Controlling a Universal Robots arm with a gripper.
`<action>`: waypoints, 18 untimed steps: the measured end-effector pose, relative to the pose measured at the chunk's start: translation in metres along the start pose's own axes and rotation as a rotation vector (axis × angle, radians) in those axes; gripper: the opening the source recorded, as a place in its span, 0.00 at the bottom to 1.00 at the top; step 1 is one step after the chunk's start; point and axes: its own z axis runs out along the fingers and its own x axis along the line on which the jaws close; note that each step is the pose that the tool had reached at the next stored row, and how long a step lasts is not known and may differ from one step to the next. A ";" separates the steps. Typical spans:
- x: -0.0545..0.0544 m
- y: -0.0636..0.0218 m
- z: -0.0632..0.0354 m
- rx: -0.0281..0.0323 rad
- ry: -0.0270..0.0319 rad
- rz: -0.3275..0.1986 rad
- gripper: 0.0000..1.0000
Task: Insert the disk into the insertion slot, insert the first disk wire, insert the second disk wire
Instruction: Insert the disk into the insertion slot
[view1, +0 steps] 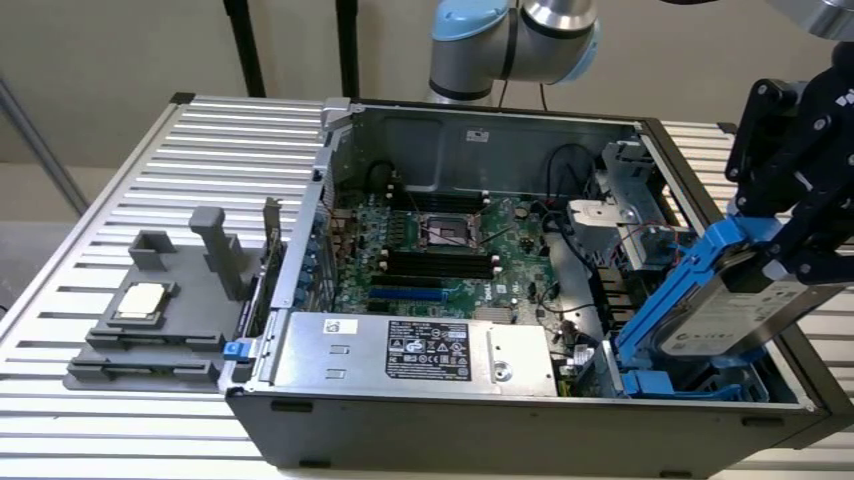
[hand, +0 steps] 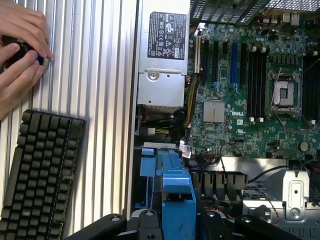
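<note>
From where I stand, the job is in its first step and that step is not finished. The pincer (view1: 798, 262) is clenched on the upper end of the disk (view1: 727, 320), which hangs tilted over the corner of the open computer case (view1: 534, 425) at the exterior view's right. Its white label faces outward and its blue carrier rail slopes down toward the insertion slot (view1: 663, 386). The lower end of the disk sits at the mouth of that slot, or just inside it; I cannot tell whether it touches the blue tabs. The upper end stands well above the case edge, so I judge the disk is not seated. With the disk out like this, I take it that neither disk wire is plugged in. A loose bundle of thin red and black wires (view1: 650, 238) lies deeper in the case beside the drive bay, apart from the disk. The power-supply box (view1: 414, 350) and the motherboard (view1: 441, 245) lie untouched. The grey fixture block (view1: 160, 320) sits on the slatted counter (view1: 94, 200) at the exterior view's left, well apart from the work. In the wrist view, a person's hands (hand: 20, 55) rest on a small dark object on the counter, near a black keyboard (hand: 40, 175), away from the case.
</note>
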 end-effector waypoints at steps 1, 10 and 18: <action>0.000 0.0000 0.0001 0.0000 -0.0010 -0.001 0.32; 0.001 0.0000 0.0021 -0.0002 -0.0039 -0.005 0.32; -0.001 0.0000 0.0031 -0.0004 -0.0038 -0.008 0.32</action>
